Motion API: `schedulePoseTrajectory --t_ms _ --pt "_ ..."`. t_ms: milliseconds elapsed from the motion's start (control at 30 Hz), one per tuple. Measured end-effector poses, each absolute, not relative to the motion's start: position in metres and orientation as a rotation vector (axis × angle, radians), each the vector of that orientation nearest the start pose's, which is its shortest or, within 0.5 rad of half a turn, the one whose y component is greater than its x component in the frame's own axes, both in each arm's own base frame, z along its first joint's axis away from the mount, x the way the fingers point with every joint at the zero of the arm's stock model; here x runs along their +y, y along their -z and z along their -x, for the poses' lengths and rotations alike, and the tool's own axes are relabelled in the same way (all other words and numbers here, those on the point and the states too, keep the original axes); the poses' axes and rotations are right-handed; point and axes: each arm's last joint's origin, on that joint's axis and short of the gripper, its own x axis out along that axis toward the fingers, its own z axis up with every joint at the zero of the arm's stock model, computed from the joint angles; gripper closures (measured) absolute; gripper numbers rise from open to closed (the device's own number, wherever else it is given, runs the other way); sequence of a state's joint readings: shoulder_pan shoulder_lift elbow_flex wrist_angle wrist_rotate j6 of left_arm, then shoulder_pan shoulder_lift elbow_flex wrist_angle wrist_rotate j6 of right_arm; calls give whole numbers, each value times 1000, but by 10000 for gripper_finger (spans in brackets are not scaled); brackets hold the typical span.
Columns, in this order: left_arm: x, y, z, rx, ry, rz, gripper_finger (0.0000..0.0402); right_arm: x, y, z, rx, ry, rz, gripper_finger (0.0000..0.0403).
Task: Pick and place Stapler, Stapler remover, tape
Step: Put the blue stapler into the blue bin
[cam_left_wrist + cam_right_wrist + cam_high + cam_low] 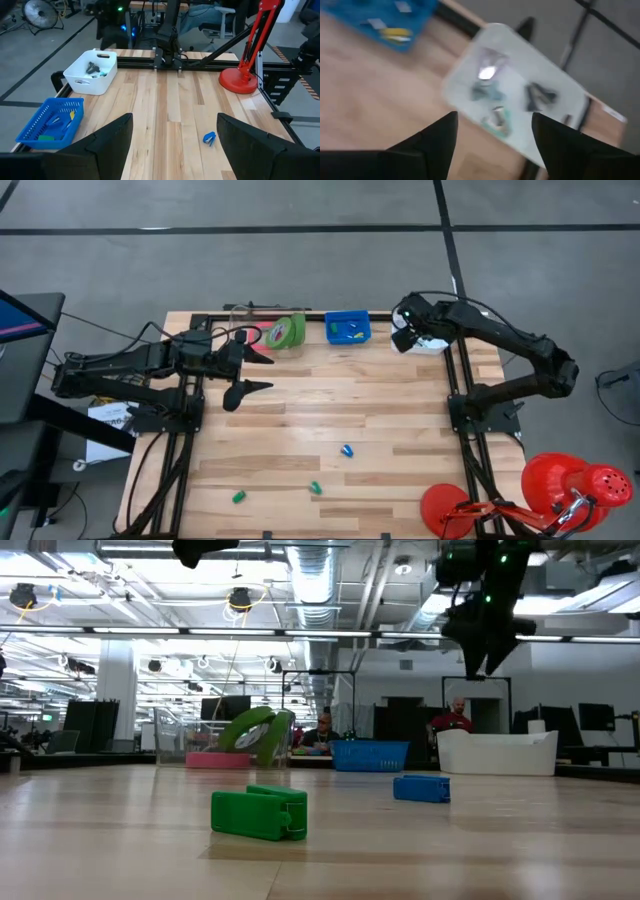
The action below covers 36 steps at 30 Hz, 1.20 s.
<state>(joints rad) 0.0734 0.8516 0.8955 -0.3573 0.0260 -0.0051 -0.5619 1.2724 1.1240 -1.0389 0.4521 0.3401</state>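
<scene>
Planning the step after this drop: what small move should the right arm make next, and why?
Probably lift the right gripper clear of the white bin. Its jaws stand apart with nothing between them, directly above the bin, which already holds small pieces, while a blue stapler waits on the table.

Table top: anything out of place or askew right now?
Yes. Three small pieces lie loose on the bare wood: a blue one mid-table and two green ones near the front edge. A green tape roll leans tilted rather than flat.
</scene>
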Motion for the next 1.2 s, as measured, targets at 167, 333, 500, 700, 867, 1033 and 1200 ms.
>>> schedulePoseTrajectory --t_ms 167,333,500,700,867,1033,1200 --pt "12 -343 -180 313 -48 21 124 -100 -300 -197 1038 898 -315 158" --pt "12 -343 -180 313 -48 21 124 -66 -301 -210 1018 781 -297 158" --pt "12 -343 -180 313 -48 21 124 -30 -295 -225 1025 671 -272 159" --pt "12 -343 -180 313 -48 21 124 9 -288 -242 998 550 -249 159" --pt "12 -343 -180 313 -48 23 124 43 -283 -256 925 435 -252 159" --pt "12 -343 -180 314 -48 24 124 78 -271 -271 893 322 -222 159" --pt "12 -343 -178 319 -30 52 124 105 -251 -284 902 283 -250 159"
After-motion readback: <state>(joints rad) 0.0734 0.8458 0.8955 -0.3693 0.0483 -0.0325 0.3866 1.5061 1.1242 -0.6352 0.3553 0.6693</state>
